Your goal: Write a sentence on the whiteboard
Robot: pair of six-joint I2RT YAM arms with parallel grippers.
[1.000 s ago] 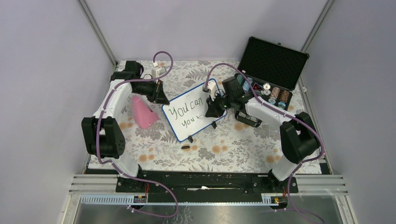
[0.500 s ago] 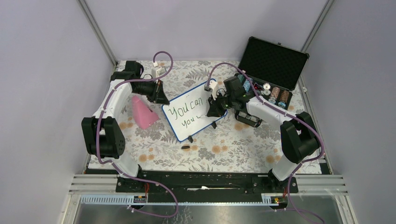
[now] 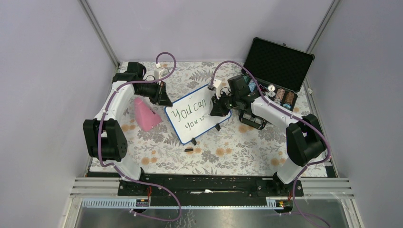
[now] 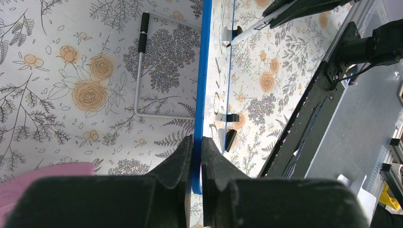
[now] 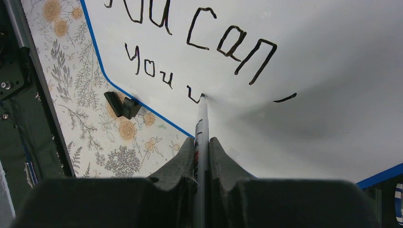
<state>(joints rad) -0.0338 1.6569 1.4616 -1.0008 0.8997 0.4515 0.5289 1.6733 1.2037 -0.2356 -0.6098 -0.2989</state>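
While the left pincer pinches the whiteboard by its blue 10 o'clock edge, bracing it mid-surface, the right pincer clamps the marker, its tip touching the sentence at the second line.

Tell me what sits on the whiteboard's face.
Dark lettering: "You can" above "you" and a started stroke, where the marker tip touches. The right gripper hides the whiteboard's right end.
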